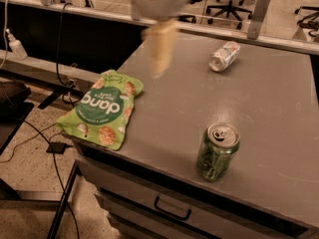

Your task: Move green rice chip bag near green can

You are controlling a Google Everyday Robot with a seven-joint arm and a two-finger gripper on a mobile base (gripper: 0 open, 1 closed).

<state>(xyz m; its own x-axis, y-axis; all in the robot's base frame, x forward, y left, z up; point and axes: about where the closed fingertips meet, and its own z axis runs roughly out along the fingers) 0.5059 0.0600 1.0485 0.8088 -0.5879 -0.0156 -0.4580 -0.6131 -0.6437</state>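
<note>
Green rice chip bag [102,108] overhangs the desk's [259,98] front-left corner; the green can [217,153] stands upright near the front edge, well apart. The gripper [160,54] hovers over the back-left part; how wide it stands cannot be told.

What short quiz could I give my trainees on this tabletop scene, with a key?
1. True or false: the green can stands upright on the table.
2. Where is the gripper? A) in the air above the table, beyond the far end of the green rice chip bag; B) wrapped around the green can; C) out of view.
3. Which object lies tipped on its side?
Key: 1 true; 2 A; 3 the pale silver can.
</note>
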